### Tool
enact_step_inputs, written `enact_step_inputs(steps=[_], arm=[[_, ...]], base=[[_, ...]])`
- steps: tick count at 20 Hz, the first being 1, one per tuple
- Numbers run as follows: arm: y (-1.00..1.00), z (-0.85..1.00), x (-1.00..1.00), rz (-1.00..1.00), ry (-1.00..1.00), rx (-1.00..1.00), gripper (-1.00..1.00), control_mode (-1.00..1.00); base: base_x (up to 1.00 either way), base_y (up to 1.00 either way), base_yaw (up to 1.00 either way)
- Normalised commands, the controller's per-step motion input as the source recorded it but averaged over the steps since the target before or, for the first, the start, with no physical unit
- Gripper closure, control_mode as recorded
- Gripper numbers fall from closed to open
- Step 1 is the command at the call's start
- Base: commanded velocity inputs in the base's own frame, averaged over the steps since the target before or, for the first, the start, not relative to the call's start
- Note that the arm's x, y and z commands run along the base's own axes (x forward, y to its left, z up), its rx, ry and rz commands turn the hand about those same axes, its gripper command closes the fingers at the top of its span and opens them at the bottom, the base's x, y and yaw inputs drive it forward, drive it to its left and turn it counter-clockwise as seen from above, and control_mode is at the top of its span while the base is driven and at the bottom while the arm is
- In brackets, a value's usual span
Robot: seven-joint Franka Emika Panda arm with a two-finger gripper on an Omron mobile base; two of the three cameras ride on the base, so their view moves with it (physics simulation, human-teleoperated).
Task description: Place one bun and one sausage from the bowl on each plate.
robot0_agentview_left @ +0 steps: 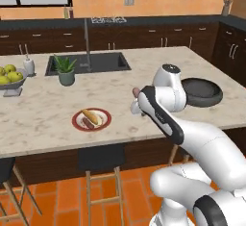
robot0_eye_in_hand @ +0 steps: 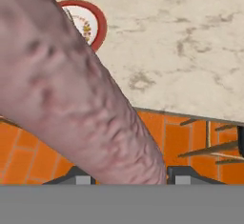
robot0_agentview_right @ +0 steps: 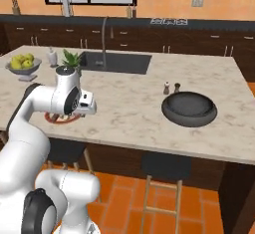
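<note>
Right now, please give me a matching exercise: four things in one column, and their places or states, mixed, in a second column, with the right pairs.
Things:
1. pink sausage
2. red-rimmed plate
3. dark bowl
4. fruit bowl

Places or states:
A. at the counter's far left, holds yellow-green fruit
B. held in the gripper
C. carries a bun and a dark sausage
D. beside the two small shakers

Pairs: 1-B, 2-C, 3-D, 4-A
</note>
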Motion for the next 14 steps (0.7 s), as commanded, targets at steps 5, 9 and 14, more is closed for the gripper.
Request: enact_step_inputs(steps=[5,9,14], arm=[[0.00,0.00,0.00,0.00,0.00,0.00,1.00,1.00],[0.00,0.00,0.00,0.00,0.00,0.00,1.00,1.00],[0.00,0.00,0.00,0.00,0.00,0.00,1.00,1.00]], base=[[-0.21,1.00,-0.15],[-0.19,1.00,-0.15],[-0.13,1.00,-0.13]])
